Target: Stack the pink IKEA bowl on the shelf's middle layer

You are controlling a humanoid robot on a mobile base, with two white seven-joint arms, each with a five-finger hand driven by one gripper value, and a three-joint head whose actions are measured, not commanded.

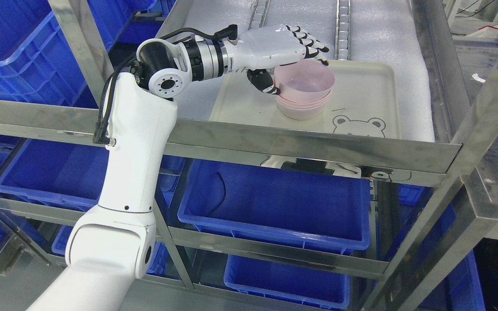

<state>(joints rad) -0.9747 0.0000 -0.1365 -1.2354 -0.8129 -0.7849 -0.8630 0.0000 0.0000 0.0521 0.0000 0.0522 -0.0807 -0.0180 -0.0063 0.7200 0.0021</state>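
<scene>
White left arm (132, 172) rises from lower left; its fingers (314, 45) pinch the top pink bowl (304, 80), slightly tilted on the stack (303, 110). Letting go off-centre risks toppling it onto the tray (370, 86).

This looks like a warehouse or stockroom. Steel racking (249, 144) runs across the middle of the frame, and blue plastic bins (275, 203) fill the lower levels and the upper left, with more steel framing at the right edge.
</scene>
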